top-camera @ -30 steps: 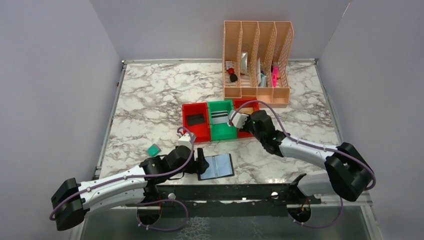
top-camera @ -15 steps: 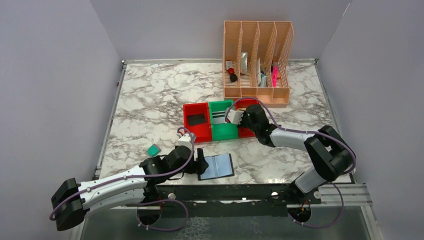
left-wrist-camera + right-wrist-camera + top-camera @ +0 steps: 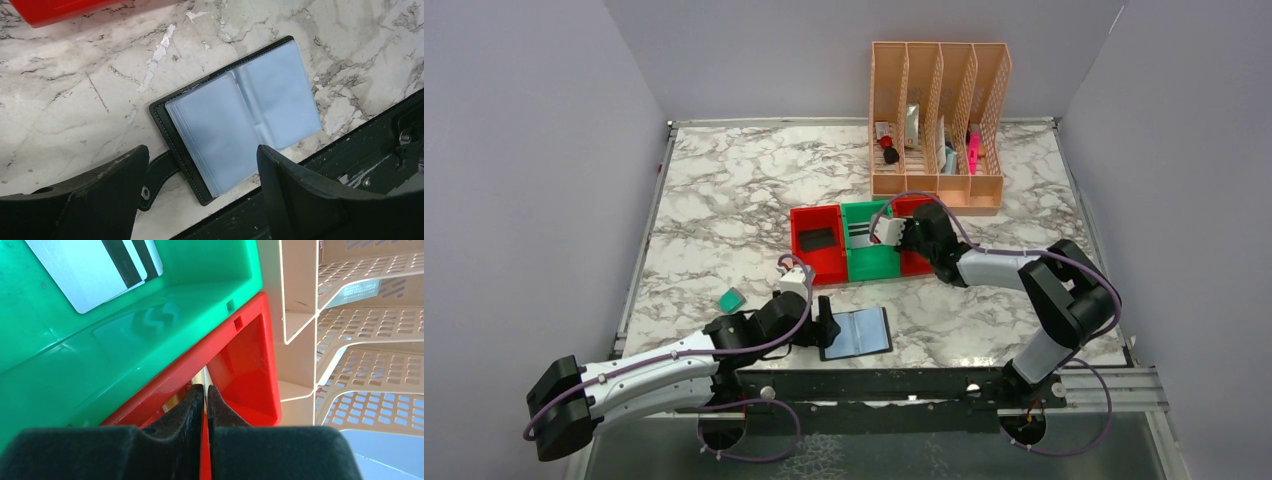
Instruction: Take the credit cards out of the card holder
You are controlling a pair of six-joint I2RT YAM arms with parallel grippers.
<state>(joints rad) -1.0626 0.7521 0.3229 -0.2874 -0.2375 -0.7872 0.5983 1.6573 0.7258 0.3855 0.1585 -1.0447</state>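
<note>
The card holder (image 3: 856, 333) (image 3: 240, 120) lies spread open near the table's front edge, blue-grey sleeves up and strap tab at its left. My left gripper (image 3: 825, 325) (image 3: 202, 150) hovers open just above its left end, a finger on either side, touching nothing. White credit cards (image 3: 861, 232) (image 3: 95, 270) with black stripes lie in the green bin (image 3: 869, 264) (image 3: 125, 355). My right gripper (image 3: 902, 236) (image 3: 205, 386) points down into the right red bin (image 3: 916, 265) (image 3: 250, 355). Its jaws stand a hair apart with a thin pale edge in the slit; a grip cannot be made out.
A left red bin (image 3: 819, 264) holds a dark flat item (image 3: 816, 238). A peach file rack (image 3: 939, 100) (image 3: 350, 340) stands right behind the bins. A small green block (image 3: 730, 299) lies just behind my left arm. A black rail (image 3: 874, 383) (image 3: 380, 150) edges the table front.
The right arm has folded in and its wrist has shifted a little left over the bins. The left arm and card holder stay put.
</note>
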